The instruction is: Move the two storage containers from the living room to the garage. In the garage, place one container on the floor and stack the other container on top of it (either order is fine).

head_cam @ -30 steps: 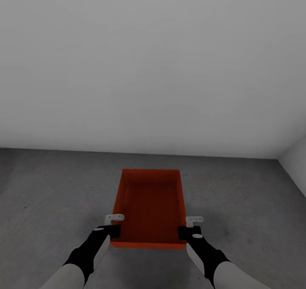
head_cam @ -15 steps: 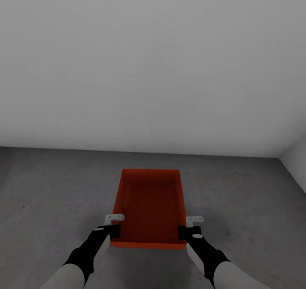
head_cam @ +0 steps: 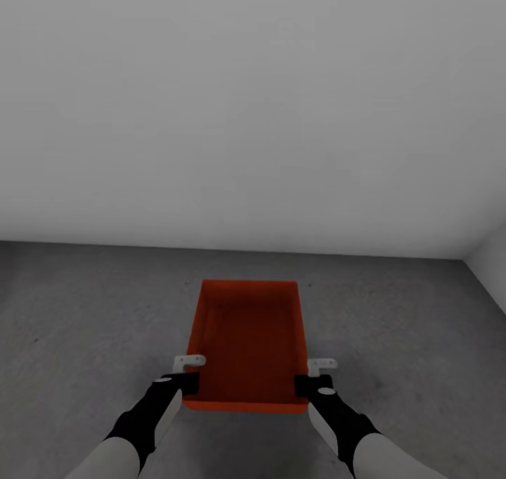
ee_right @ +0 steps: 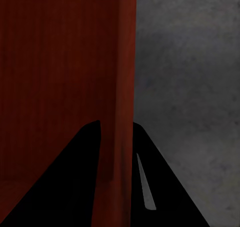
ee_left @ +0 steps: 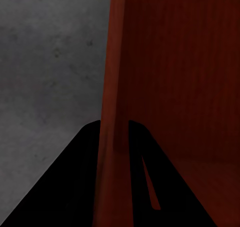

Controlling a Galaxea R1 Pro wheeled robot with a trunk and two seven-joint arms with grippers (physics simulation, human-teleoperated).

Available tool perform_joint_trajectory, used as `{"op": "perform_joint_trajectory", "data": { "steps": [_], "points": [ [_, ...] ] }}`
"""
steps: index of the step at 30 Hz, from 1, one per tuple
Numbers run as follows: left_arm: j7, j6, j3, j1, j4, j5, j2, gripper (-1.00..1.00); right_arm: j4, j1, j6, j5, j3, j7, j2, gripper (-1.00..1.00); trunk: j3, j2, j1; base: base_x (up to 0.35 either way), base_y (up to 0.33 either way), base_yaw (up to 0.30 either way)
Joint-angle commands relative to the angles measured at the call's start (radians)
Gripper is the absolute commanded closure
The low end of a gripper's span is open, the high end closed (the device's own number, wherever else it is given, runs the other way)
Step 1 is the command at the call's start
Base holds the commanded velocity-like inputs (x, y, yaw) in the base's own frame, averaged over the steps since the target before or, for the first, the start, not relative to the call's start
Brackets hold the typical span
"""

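Orange-red storage container (head_cam: 246, 342) (open-topped, empty) held level above concrete floor (head_cam: 84, 310)

The head camera is looking forward and down from above both arms, taking in the grey-white wall (head_cam: 253, 99), the concrete floor (head_cam: 84, 324) and the orange-red storage container (head_cam: 246, 345). Each wrist camera is sitting very close, looking along its black fingers (ee_left: 85, 187) (ee_right: 160, 187) at one container wall (ee_left: 112, 87) (ee_right: 125, 87), with floor beside it. All three are sharing the container and floor.
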Motion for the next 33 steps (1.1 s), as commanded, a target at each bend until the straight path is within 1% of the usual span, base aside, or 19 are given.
{"op": "perform_joint_trajectory", "data": {
  "steps": [1, 33],
  "points": [
    [0.018, 0.008, 0.039, 0.000, -0.001, -0.007, 0.004, 1.00, -0.005, -0.001, -0.033, 0.012, -0.043, -0.093, -0.002, 1.00, -0.004, -0.008, 0.004, 0.000, 0.000, 0.000],
    [0.018, 0.008, 0.039, 0.000, -0.001, -0.007, 0.004, 1.00, -0.005, -0.001, -0.037, 0.012, -0.043, -0.093, -0.002, 1.00, -0.104, -0.232, 0.127, 0.000, 0.000, 0.000]
  ]
}}
